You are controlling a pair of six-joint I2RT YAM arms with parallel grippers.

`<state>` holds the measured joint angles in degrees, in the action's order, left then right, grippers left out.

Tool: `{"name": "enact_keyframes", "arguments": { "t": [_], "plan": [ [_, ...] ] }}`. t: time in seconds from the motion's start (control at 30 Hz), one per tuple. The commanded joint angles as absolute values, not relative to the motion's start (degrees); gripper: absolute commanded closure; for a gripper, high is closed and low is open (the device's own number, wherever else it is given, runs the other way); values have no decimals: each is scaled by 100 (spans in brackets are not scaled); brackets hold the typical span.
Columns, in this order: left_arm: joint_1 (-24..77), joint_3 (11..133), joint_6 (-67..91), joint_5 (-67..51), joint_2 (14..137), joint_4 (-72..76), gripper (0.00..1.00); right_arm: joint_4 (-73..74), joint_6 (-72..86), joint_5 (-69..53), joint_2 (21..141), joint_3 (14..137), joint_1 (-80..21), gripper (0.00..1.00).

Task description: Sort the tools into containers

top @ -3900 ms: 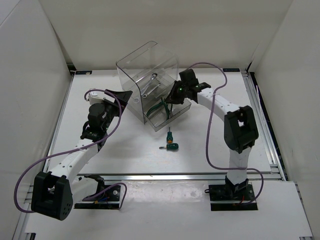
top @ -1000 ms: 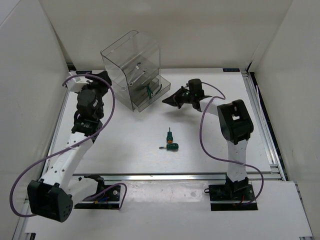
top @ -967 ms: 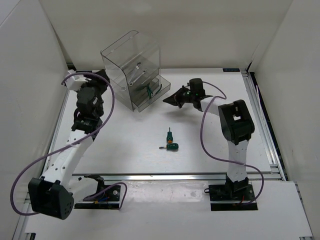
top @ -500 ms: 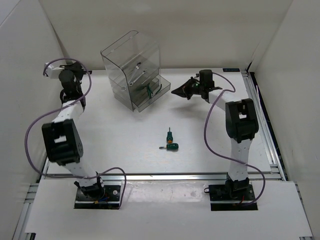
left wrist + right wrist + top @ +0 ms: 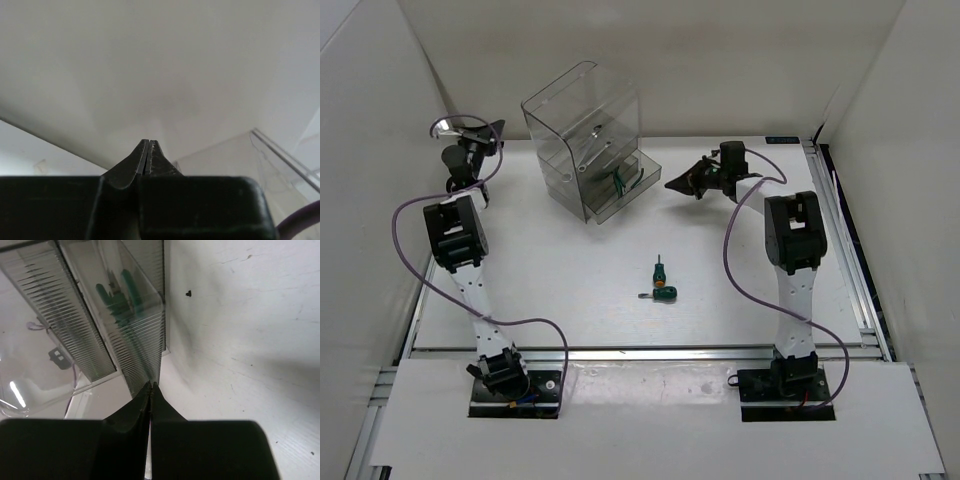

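Note:
Two stubby green-handled screwdrivers (image 5: 661, 275) (image 5: 660, 293) lie together on the white table, in front of the organiser and apart from both grippers. The clear organiser (image 5: 582, 130) stands at the back, its lower drawers (image 5: 632, 188) pulled out. Green-handled pliers (image 5: 618, 181) (image 5: 119, 296) lie in a pulled-out drawer, and a silver wrench (image 5: 592, 134) shows higher inside. My right gripper (image 5: 671, 186) (image 5: 151, 385) is shut and empty, hanging just right of the drawer (image 5: 142, 347) fronts. Shut and empty too, my left gripper (image 5: 496, 125) (image 5: 149, 142) is raised at the far left, facing the wall.
White walls close in the table (image 5: 570, 280) on the left, back and right. Both arms reach forward from their bases over the table, purple cables looping down from them. An aluminium rail (image 5: 650, 353) runs along the near edge.
My left arm has swung back from beside the organiser to the far left, its gripper closing. The right gripper has drawn back a little to the right.

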<state>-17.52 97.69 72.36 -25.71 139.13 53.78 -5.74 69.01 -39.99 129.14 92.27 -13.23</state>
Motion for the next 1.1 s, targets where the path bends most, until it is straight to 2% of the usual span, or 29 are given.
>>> {"name": "enact_keyframes", "arguments": {
  "t": [0.0, 0.13, 0.43, 0.7, 1.07],
  "plan": [
    [-1670, 10230, 7102, -3252, 13693, 5573, 90, -747, 6891, -4219, 13043, 9536, -1336, 99],
    [-1565, 11071, 6751, -3645, 14131, 4793, 90, -712, 6803, -4289, 13183, 9589, -1336, 99],
    [-1266, 11381, 6908, -4043, 15010, 4658, 90, -536, 6785, -4386, 13412, 10002, -1476, 99],
    [-1090, 12374, 7391, -4623, 15977, 4535, 90, -563, 6856, -4509, 13588, 10230, -1582, 97],
    [-765, 12358, 7910, -4957, 16172, 5009, 88, -615, 7225, -4535, 14220, 10986, -1775, 97]
  ]
}}
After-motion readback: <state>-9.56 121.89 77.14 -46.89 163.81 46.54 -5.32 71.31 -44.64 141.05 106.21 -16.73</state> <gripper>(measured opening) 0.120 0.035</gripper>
